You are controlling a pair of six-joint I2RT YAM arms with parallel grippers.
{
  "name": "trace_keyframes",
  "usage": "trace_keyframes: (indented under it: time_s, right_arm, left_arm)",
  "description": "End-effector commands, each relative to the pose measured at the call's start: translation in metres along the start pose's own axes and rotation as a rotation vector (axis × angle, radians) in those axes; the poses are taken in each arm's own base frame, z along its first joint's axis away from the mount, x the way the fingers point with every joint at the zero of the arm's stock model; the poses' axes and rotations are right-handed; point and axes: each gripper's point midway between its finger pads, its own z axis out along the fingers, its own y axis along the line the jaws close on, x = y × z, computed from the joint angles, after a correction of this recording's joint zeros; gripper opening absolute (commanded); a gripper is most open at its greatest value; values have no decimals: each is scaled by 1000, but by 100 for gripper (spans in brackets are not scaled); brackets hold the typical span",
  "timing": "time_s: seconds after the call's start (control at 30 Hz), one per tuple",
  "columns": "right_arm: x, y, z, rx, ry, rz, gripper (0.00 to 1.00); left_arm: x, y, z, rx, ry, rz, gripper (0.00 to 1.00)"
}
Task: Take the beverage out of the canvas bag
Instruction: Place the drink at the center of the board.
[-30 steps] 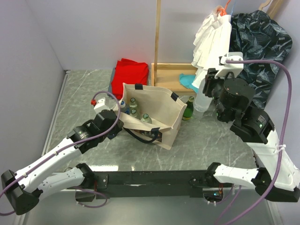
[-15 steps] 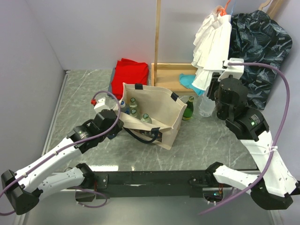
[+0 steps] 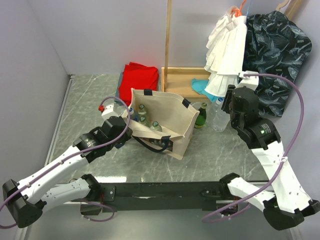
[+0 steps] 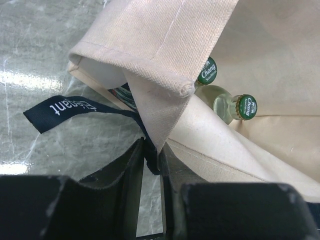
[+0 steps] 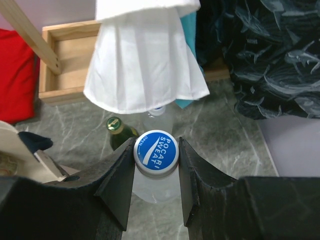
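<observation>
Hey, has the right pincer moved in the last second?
Yes. In the top view the right pincer, shut on a clear blue-capped plastic bottle, has drifted toward the near edge, away from the hanging white garment.

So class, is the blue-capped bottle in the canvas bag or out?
Out: right gripper grips the bottle near a green bottle, apart from the bag.

The beige canvas bag (navy handles) stands open, holding green-capped bottles; a blue-capped clear bottle is outside.
</observation>
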Motion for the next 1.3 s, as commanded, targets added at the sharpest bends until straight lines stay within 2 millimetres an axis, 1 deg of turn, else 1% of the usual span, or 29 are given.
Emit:
trace_keyframes:
  time_s: [0.0,0.07,0.2,0.23,0.33,0.37,0.5,0.7,0.73,0.8,0.9,0.93,1.0,1.1,1.13,1.27]
  right_arm:
    - [-30,-5,2,6,-136,164,0]
    - [-23,-6,6,9,-132,181,0]
    - [-11,-16,17,43,-117,206,0]
    - [-7,-15,20,38,-105,205,0]
    - [4,-21,31,74,-84,209,0]
    - [10,-22,36,80,-74,207,0]
    - [20,-30,45,108,-70,222,0]
    - [32,-49,57,184,-65,268,0]
    - [35,-49,61,183,-53,271,0]
    - [31,-49,66,176,-66,286,0]
    - [38,-53,76,205,-55,282,0]
    - [44,-54,81,213,-38,273,0]
    - [47,-58,86,233,-40,282,0]
    - [50,-54,96,220,-31,292,0]
    - [52,-52,98,213,-28,291,0]
    - [64,-55,106,245,3,273,0]
  left_arm:
    - [-2,-8,-4,32,11,15,24]
    - [-2,-7,-4,28,12,17,24]
    - [-1,-7,-4,29,13,19,24]
    - [-1,-7,-4,28,12,19,24]
    - [-1,-7,-4,26,12,18,24]
    - [-2,-7,-4,26,10,16,24]
    - [-2,-5,-4,20,7,18,24]
    - [-2,-9,-3,27,13,19,24]
    - [-2,-9,-2,26,15,23,24]
    - [-2,-11,-1,32,15,24,24]
    - [-2,-11,-1,23,20,25,23]
    - [-3,-11,-2,22,16,22,24]
    - [-3,-12,-2,35,12,16,24]
    - [1,-12,-1,42,24,19,24]
    - [-1,-13,-1,41,23,19,24]
    - [-3,-8,-1,5,16,27,24]
